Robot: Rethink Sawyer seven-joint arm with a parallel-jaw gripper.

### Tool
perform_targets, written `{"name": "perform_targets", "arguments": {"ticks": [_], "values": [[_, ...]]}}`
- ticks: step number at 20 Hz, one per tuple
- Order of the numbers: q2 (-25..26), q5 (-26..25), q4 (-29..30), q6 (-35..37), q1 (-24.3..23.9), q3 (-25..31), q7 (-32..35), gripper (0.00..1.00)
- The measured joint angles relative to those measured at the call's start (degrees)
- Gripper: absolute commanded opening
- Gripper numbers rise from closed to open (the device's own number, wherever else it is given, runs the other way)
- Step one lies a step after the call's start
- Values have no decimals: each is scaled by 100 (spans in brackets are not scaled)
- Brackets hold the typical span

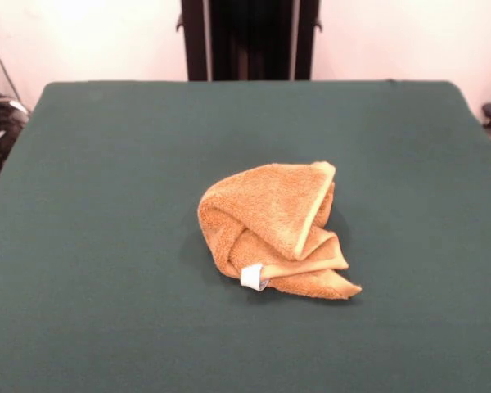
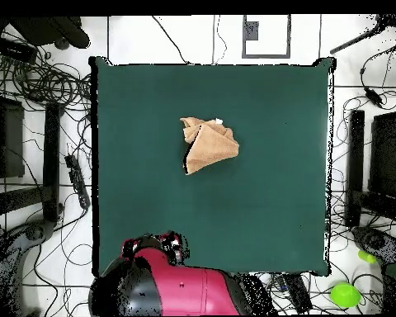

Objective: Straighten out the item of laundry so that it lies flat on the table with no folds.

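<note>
Towel sits bunched and folded near the table centre, white tag on the camera-side edge in the front view | overhead, your arm is drawn back at the base edge, so the towel lies up-table from it | long axis faint, diagonal, pointed corner toward front-view lower right | gripper: you cannot tell.
</note>
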Motion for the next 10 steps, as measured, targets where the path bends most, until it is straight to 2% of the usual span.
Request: {"name": "perform_targets", "arguments": {"ticks": [5, 10], "values": [[236, -14, -17, -279, -181, -3, 0, 100], [711, -238, -90, -827, -326, -20, 0, 100]]}}
